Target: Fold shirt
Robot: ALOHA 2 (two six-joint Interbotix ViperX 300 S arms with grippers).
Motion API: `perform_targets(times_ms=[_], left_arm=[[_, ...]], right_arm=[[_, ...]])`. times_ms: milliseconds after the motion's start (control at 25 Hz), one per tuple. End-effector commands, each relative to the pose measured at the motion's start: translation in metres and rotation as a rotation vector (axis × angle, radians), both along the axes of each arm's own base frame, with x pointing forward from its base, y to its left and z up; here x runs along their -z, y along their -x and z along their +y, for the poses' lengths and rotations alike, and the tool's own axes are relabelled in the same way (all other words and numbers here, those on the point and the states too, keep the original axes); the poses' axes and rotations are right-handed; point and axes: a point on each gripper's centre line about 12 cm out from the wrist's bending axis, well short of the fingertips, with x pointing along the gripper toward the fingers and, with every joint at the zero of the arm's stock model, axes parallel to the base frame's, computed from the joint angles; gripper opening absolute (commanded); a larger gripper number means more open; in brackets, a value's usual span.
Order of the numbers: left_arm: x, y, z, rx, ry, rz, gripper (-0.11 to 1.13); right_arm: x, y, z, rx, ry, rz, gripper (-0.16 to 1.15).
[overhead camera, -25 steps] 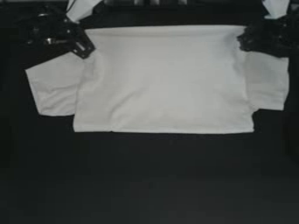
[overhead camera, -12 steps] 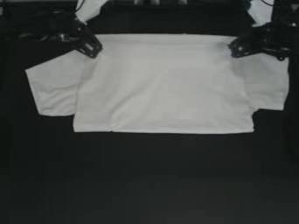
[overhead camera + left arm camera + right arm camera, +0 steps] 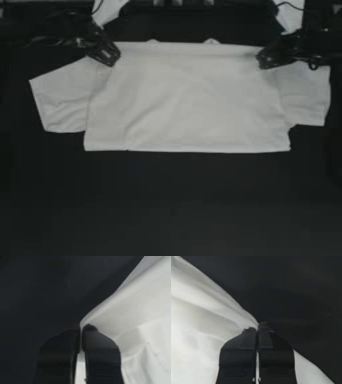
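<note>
In the top view we see the shirt [image 3: 187, 107] spread flat across the upper middle of the dark table [image 3: 174, 210], its body a broad pale rectangle with a straight lower edge, one sleeve splayed toward the left edge of the frame and the other toward the right.

At the upper left of the frame, the left gripper [image 3: 110, 56] sits on the shirt's upper left corner, where sleeve meets body. In the left wrist view we find its two dark jaws pressed almost together, only a thin sliver between them, with a folded edge of white cloth [image 3: 133, 321] pinched right at their tips.

At the upper right of the frame, the right gripper [image 3: 266, 60] meets the shirt's upper right corner in the mirrored spot. In the right wrist view its jaws are likewise squeezed together, and the white fabric [image 3: 204, 331] runs up to the tips and is caught between them, with cloth showing on both sides of the jaws.
</note>
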Motion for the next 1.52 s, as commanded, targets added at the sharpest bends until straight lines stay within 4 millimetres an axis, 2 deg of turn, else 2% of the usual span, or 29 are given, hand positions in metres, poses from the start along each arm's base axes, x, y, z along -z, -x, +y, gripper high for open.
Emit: perform_targets(times_ms=[40, 160, 240, 400, 560, 720, 920, 1160, 1320, 1520], left_arm=[[-0.023, -0.005, 0.006, -0.012, -0.035, -0.055, 0.74], [-0.033, -0.01, 0.006, -0.007, -0.051, -0.079, 0.92], [-0.041, -0.012, 0.007, -0.003, -0.064, -0.094, 0.93], [-0.059, -0.016, 0.005, 0.006, -0.094, -0.13, 0.91], [-0.079, -0.014, -0.005, 0.011, -0.113, -0.147, 0.91], [-0.098, -0.007, -0.022, 0.015, -0.12, -0.143, 0.91], [-0.114, 0.005, -0.054, 0.008, -0.122, -0.18, 0.91], [-0.103, 0.026, -0.094, -0.038, -0.088, -0.218, 0.91], [-0.094, 0.038, -0.115, -0.085, -0.061, -0.241, 0.91], [-0.075, 0.051, -0.129, -0.131, -0.019, -0.224, 0.91]], right_arm=[[-0.008, -0.003, -0.007, 0.006, 0.021, -0.024, 0.54], [-0.012, -0.005, -0.008, 0.016, 0.027, -0.043, 0.85], [-0.019, -0.008, -0.01, 0.018, 0.04, -0.061, 0.95], [-0.036, -0.013, -0.008, 0.003, 0.078, -0.093, 0.95], [-0.057, -0.012, 0.001, 0.006, 0.106, -0.104, 0.95], [-0.078, -0.008, 0.016, 0.021, 0.12, -0.081, 0.95], [-0.092, -0.001, 0.037, 0.05, 0.1, -0.067, 0.95], [-0.106, 0.006, 0.062, 0.07, 0.082, -0.115, 0.95], [-0.104, 0.011, 0.076, 0.081, 0.051, -0.129, 0.95], [-0.102, 0.013, 0.084, 0.07, 0.037, -0.134, 0.95]])
